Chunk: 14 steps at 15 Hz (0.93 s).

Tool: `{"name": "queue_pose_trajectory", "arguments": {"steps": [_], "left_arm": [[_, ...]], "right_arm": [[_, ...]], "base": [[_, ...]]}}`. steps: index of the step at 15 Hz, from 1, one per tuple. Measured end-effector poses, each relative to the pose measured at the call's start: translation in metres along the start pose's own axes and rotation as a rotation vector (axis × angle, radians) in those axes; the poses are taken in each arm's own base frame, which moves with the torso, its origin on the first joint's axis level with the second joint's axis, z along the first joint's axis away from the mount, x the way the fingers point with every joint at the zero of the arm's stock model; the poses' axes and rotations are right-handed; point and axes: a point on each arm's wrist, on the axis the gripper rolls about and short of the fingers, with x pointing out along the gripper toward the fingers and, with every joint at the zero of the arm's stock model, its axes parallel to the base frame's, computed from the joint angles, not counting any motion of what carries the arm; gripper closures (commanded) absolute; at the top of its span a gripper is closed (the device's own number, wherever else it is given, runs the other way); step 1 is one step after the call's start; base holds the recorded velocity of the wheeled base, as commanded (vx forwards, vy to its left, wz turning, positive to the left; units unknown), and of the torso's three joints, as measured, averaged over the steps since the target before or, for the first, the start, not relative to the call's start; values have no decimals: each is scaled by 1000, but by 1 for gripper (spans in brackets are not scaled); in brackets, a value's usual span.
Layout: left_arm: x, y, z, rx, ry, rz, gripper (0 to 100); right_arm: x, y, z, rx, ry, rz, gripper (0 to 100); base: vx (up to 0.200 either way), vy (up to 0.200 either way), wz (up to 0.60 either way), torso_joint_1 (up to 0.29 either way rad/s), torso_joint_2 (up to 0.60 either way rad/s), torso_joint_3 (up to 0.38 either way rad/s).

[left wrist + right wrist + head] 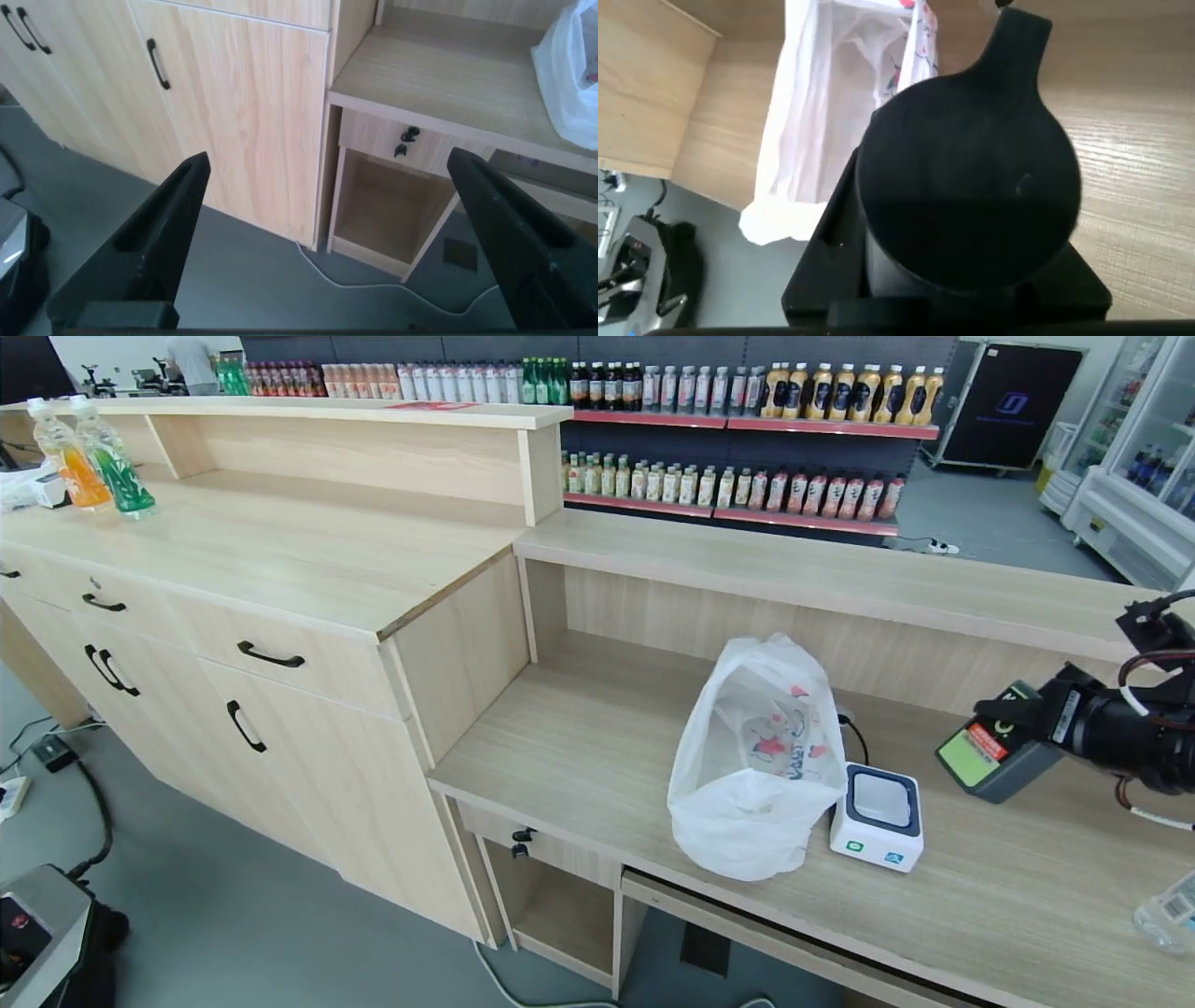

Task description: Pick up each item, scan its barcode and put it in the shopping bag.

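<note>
Head view: one bag [747,775], scanner [878,817], box [994,761].

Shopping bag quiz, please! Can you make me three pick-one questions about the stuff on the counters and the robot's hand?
1. Where is the white scanner?
A) on the floor
B) on the low counter, right beside the shopping bag
C) on a red shelf

2. How many bottles stand on the tall counter?
A) two
B) five
C) none

3. What is the right gripper doing?
A) hanging open and empty
B) reaching inside the bag
C) holding a dark box with a green face

Answers:
1 B, the scanner sits against the bag's side on the low counter.
2 A, one orange and one green, side by side.
3 C, the box is held up above the low counter, off to the scanner's side.
</note>
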Motion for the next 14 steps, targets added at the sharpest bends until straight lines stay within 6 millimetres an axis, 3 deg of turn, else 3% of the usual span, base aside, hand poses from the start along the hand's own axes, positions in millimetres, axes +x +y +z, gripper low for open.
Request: {"name": "queue_pose_trajectory", "arguments": {"steps": [6,12,14], "left_arm": [[0,0,0,0,1,-1,0],[0,0,0,0,1,0,0],[0,0,0,0,1,0,0]], "right_arm": [[46,-31,-19,79,183,176,100],[79,-43,-3,11,161,201,100],[87,-46,-7,-12,177,208,100]], "base": [[0,0,0,0,0,0],[0,0,0,0,0,0],[0,0,0,0,0,0]]}}
